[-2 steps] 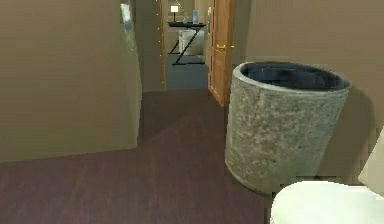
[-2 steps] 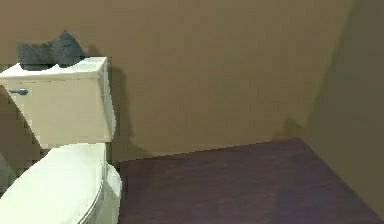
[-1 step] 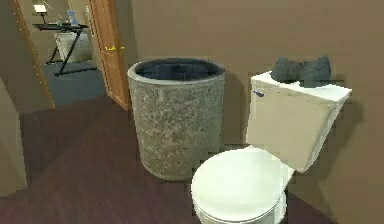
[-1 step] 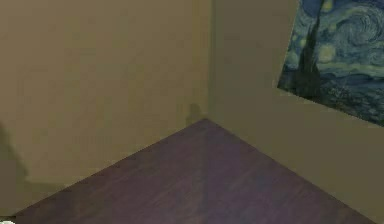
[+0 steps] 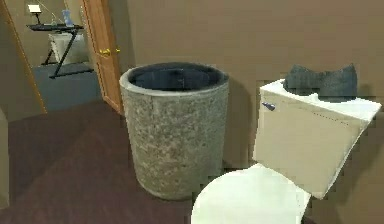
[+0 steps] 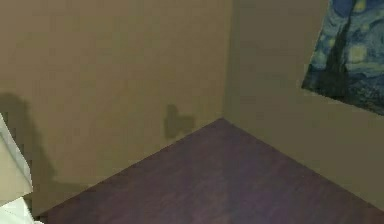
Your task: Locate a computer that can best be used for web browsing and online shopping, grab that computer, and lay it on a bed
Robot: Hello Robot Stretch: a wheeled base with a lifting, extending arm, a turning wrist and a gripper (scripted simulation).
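Observation:
No computer can be made out from here. Through an open doorway at the forward view's upper left, a dark table stands in a farther room with small pale objects on top, too small to name. A pale bin sits under that table.
A large speckled stone bin stands close ahead. A cream toilet with a dark cloth on its tank sits at the forward view's right. An orange wooden door hangs open. A blue swirled painting hangs on the tan wall above dark floor.

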